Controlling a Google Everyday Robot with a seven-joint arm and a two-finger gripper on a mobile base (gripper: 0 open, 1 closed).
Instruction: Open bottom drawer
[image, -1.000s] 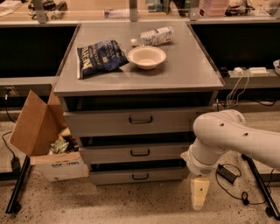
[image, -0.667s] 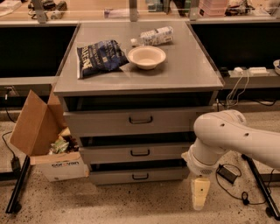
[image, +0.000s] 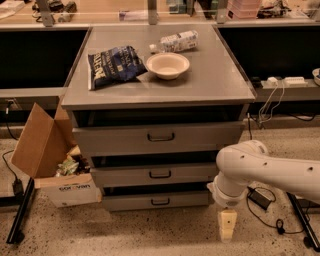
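Grey metal, slimmest of three fronts, the bottom drawer (image: 125, 202) with its small black loop handle (image: 160, 201) sits lowest in the grey table (image: 220, 75). The pale cream end effector (image: 227, 226) hangs just right of it, near the speckled floor (image: 125, 235); wide or narrow, I cannot tell.

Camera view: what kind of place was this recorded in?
Likely a lab or workshop: a grey drawer cabinet, a power strip with loose cables, and a cardboard box of scraps on the speckled floor. The gripper hangs low, right of the bottom drawer.
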